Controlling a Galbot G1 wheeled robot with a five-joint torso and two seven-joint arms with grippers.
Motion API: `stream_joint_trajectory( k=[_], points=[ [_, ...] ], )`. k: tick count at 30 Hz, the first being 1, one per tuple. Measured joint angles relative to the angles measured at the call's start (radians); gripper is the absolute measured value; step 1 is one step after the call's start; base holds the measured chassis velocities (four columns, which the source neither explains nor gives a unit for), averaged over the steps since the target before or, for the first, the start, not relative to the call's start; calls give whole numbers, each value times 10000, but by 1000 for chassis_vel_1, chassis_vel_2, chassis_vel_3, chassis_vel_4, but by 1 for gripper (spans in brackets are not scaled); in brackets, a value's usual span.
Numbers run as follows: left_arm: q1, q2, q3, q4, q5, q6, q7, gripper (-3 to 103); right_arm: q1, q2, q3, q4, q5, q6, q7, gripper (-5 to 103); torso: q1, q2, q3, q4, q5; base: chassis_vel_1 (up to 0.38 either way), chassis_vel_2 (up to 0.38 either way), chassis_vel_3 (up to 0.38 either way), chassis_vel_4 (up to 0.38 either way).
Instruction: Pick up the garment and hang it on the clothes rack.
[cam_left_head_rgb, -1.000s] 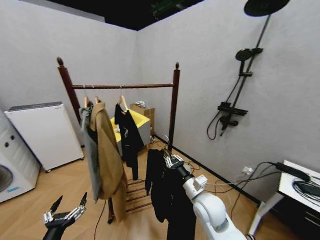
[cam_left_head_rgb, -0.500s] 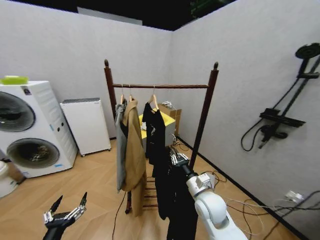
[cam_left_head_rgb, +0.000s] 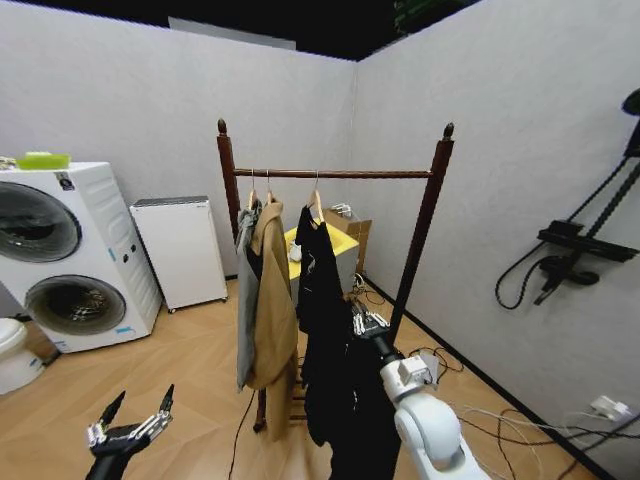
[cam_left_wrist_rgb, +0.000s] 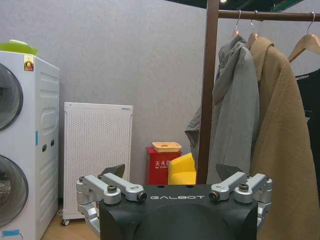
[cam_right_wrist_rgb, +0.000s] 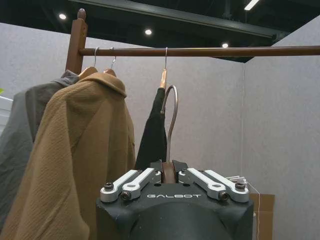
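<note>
Right claw (cam_right_wrist_rgb: 170, 178) pinched tight on the hanger neck of the garment (cam_left_head_rgb: 345, 400); we see it hanging limp below, just in front of the clothes rack (cam_left_head_rgb: 425, 225), hook under the rail. Left claw (cam_left_head_rgb: 130, 428) spread wide, low, empty.

garment (cam_left_head_rgb: 345, 400) before rack (cam_left_head_rgb: 330, 173), washer (cam_left_head_rgb: 60, 250) left

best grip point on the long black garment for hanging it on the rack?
At the hanger neck just under the metal hook, from below, as the right hand holds it now. That leaves the hook upright and free to go over the clothes rack rail, while the garment hangs limp beneath.
</note>
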Motion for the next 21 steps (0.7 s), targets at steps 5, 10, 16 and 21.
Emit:
stream_joint_trajectory(
  k=[5,10,16,21],
  points=[
    [-2,0,0,0,0,0,0,100,97,-30,284,151,98,-146,315,10,12,-7,3,2,1,-93,127,122,-74],
    [-2,0,0,0,0,0,0,100,605,-90,590,-163,150,-671,657,10,1,-5,2,1,0,-15,9,2,1],
    [0,0,0,0,0,0,-1,100,1993,-490,677,-771,641,-1369,844,10,-8,2,-1,3,-1,35,-23,-24,19],
    [0,0,0,0,0,0,1,100,4223,-1154,38,-1885,1582,-1613,701,10,3,-2,1,4,-2,0,0,0,0]
  ],
)
